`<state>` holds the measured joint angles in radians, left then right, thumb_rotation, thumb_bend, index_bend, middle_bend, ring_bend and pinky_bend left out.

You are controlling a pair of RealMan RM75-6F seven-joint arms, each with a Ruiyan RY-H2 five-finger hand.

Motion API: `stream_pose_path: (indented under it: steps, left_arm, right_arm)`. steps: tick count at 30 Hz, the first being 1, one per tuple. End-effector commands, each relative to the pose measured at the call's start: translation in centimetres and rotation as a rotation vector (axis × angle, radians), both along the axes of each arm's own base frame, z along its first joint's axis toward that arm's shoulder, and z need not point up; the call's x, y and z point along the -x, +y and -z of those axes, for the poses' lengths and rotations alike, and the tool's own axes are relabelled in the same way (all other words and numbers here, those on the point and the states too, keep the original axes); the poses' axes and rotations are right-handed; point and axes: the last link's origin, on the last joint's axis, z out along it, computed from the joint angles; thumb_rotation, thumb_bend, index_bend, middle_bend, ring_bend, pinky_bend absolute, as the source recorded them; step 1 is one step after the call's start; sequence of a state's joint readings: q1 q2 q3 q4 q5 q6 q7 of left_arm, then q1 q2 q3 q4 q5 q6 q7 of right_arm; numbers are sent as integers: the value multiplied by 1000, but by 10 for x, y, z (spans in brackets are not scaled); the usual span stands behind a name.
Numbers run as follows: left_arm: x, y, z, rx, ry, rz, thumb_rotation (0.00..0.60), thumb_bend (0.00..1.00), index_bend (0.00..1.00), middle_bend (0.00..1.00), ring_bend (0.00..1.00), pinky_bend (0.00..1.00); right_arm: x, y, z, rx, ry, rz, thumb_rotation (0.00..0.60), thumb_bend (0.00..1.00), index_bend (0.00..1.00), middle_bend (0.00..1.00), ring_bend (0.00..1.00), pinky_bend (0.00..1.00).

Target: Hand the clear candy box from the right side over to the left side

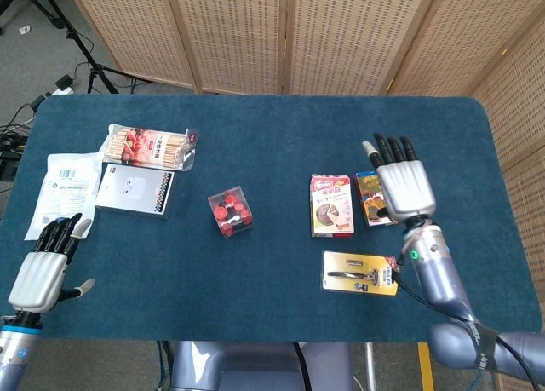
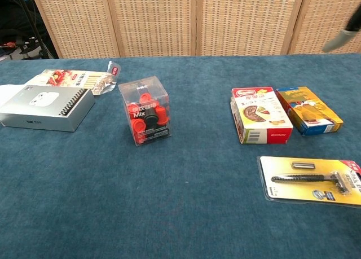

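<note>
The clear candy box (image 1: 231,212) (image 2: 145,111), a see-through cube with red and black sweets inside, stands upright on the blue table (image 1: 272,135) a little left of centre. Nothing touches it. My right hand (image 1: 401,182) floats far to the right, above the orange box, with its fingers spread and nothing in it; in the chest view only a fingertip (image 2: 340,40) shows at the right edge. My left hand (image 1: 45,267) hangs at the table's near left corner, fingers straight and empty, well away from the box.
A silver-white box (image 1: 134,189) (image 2: 46,107), a snack packet (image 1: 149,146) and a white pouch (image 1: 66,191) lie at the left. A red-white box (image 1: 331,205) (image 2: 260,122), an orange box (image 1: 375,201) (image 2: 308,110) and a razor pack (image 1: 359,273) (image 2: 312,180) lie at the right.
</note>
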<state>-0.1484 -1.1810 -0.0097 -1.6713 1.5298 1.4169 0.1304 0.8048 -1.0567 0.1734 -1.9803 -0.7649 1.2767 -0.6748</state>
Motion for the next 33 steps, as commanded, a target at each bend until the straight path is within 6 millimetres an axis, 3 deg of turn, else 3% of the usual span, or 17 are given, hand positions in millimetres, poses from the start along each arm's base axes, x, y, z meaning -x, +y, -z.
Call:
stream_pose_path:
  steps: [1, 5, 7, 11, 25, 33]
  left_arm:
    - [0, 0, 6, 16, 15, -4, 600, 125, 0, 0, 0, 0]
    - [-3, 1, 13, 35, 23, -5, 600, 124, 0, 0, 0, 0]
    - [-9, 2, 20, 54, 21, 4, 600, 124, 0, 0, 0, 0]
    - [-21, 13, 21, 70, 39, 26, 600, 123, 0, 0, 0, 0]
    - [-103, 81, -2, 147, -100, 52, 600, 124, 0, 0, 0, 0]
    - [-155, 109, 10, 260, -191, 14, 600, 122, 0, 0, 0, 0]
  right_arm:
    - [104, 69, -30, 92, -48, 39, 600, 0, 0, 0, 0, 0]
    - [134, 91, -30, 94, -116, 69, 600, 0, 0, 0, 0, 0]
    - [163, 115, -30, 120, -132, 112, 600, 0, 0, 0, 0, 0]
    - [182, 136, -29, 155, -166, 97, 600, 0, 0, 0, 0, 0]
    - [181, 154, -32, 163, -249, -6, 600, 0, 0, 0, 0, 0]
    - [183, 155, -34, 157, -270, 0, 600, 0, 0, 0, 0, 0]
